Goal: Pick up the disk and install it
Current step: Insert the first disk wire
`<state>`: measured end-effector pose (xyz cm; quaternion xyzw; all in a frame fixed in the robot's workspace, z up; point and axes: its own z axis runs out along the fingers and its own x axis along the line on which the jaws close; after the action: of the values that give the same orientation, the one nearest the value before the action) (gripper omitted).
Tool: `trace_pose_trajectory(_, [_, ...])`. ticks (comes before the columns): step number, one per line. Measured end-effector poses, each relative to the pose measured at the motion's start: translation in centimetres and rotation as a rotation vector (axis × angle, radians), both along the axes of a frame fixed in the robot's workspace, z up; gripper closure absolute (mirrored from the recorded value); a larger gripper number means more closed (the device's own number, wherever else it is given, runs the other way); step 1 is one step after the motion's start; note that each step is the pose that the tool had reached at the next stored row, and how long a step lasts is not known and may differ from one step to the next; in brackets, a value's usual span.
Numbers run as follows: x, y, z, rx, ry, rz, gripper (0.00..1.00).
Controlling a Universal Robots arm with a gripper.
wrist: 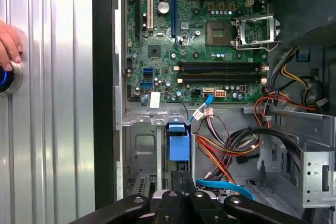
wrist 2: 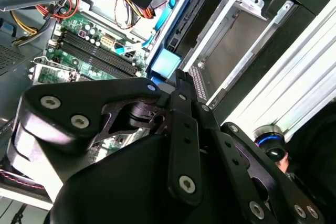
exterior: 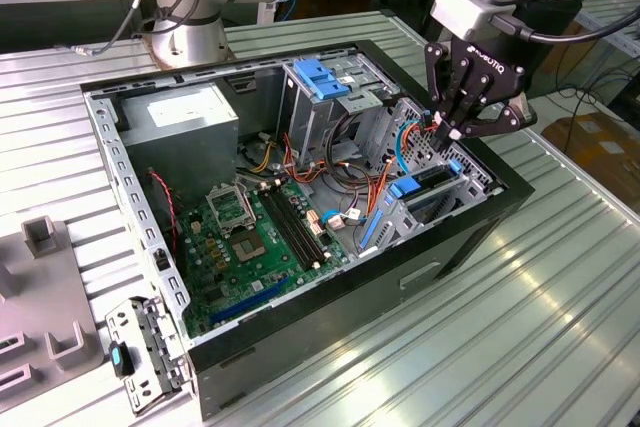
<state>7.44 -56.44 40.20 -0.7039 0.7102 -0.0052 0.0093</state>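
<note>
Apparently installing: disk (wrist: 178, 148) sits in bay (wrist: 140, 150); gripper (exterior: 452, 133), closed and empty, at its end; seating needs a straight push.

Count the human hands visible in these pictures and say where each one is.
1. A hand rests against a round blue-lit button on the ribbed metal table, outside the open computer case, in the first wrist view. Other hands may be out of view.

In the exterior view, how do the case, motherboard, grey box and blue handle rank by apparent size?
1. Case, largest.
2. Motherboard.
3. Grey box, not far behind the motherboard, so that order is unsure.
4. Blue handle, smallest.
</note>
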Motion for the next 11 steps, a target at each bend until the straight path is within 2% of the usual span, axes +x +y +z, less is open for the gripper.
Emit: trace_pose_trajectory(11, [0.0, 0.0, 0.0, 0.0051, 0.0, 0.0, 0.89])
